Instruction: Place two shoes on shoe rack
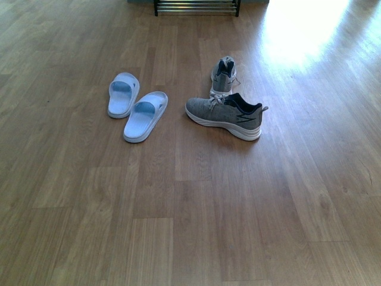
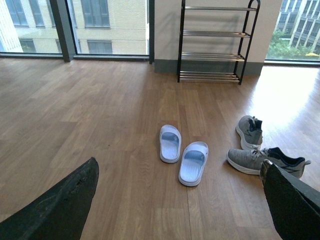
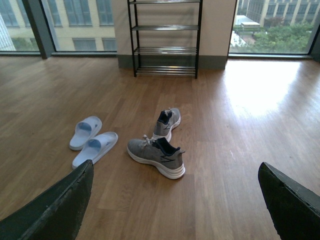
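Note:
Two grey knit sneakers with white soles lie on the wooden floor. The nearer shoe [image 1: 226, 115] [image 2: 262, 160] [image 3: 156, 156] lies sideways across the view. Just behind it the farther shoe [image 1: 224, 76] [image 2: 250, 131] [image 3: 167, 123] points away toward the shoe rack [image 1: 196, 7] [image 2: 214, 42] [image 3: 165, 37], a black-framed rack with chrome rod shelves against the far wall. The left gripper [image 2: 182, 200] and the right gripper [image 3: 175, 200] both stand open above bare floor, well short of the shoes, holding nothing. Neither arm shows in the front view.
A pair of white slides [image 1: 136, 108] [image 2: 182, 152] [image 3: 92, 139] lies left of the sneakers. Large windows flank the wall behind the rack. A bright sun patch [image 1: 300, 24] glares on the floor at the right.

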### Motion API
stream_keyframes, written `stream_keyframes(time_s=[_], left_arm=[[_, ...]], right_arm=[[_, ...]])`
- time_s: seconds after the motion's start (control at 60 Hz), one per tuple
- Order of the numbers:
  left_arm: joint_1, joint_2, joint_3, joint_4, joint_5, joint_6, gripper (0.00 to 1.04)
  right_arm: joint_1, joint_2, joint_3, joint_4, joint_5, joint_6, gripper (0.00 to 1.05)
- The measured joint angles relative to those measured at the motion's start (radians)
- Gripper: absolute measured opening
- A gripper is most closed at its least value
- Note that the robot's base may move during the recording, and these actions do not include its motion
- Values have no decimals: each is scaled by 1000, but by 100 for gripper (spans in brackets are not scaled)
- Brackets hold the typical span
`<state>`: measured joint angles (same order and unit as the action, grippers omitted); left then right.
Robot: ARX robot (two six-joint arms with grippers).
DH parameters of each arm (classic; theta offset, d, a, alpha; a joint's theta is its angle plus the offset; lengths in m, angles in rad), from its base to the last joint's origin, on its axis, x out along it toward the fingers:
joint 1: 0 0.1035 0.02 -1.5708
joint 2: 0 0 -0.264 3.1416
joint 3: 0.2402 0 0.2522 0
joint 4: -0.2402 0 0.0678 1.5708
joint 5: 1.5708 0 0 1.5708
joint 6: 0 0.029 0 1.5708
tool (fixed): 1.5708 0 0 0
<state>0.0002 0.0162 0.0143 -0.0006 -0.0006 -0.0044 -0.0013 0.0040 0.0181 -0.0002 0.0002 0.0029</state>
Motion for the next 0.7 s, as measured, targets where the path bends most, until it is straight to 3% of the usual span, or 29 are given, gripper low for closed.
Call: stream_keyframes(time_s=[0.7], left_arm=[[0, 0, 0, 0, 0, 0, 95]], right_arm=[[0, 0, 0, 0, 0, 0, 95]])
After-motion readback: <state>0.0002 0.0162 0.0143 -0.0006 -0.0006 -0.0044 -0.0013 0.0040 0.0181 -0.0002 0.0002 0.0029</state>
